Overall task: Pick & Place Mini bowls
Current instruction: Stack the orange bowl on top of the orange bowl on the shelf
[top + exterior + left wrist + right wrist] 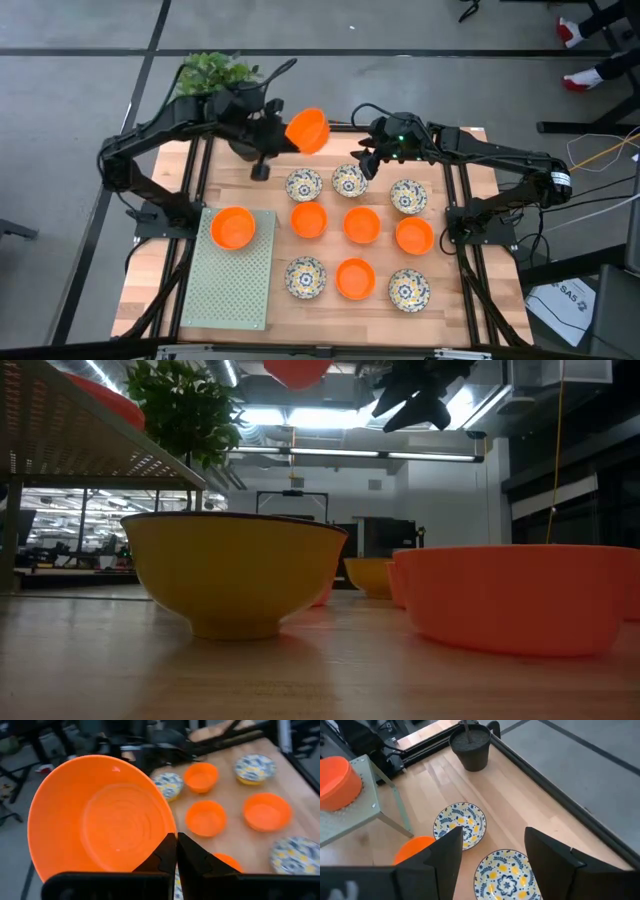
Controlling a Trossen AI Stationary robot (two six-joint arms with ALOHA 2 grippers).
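My left gripper [284, 135] is shut on a plain orange mini bowl [307, 130], held high above the table's far left part, to the right of the black plant pot [470, 747]. My right gripper [492, 840] hangs open in the air over a floral mini bowl [505, 872] in the far row, touching nothing. Several more orange and floral mini bowls stand on their feet in three rows on the wooden table [470, 290]. One orange bowl [233, 228] sits on the green perforated rack [228, 285]. My left gripper holds the orange bowl by its rim [167, 832], pinched between the two shut fingers [192, 857]; the fingers themselves hide the exact spot. The bowl is lifted clear of the table and tipped on its side, its inside [117, 822] turned back toward the wrist.
The potted plant [212, 72] stands at the far left corner, to the left of the held bowl. The rack takes up the near left of the table. Black frame rails [462, 200] run along the table's sides. Bare wood shows between the rows of bowls.
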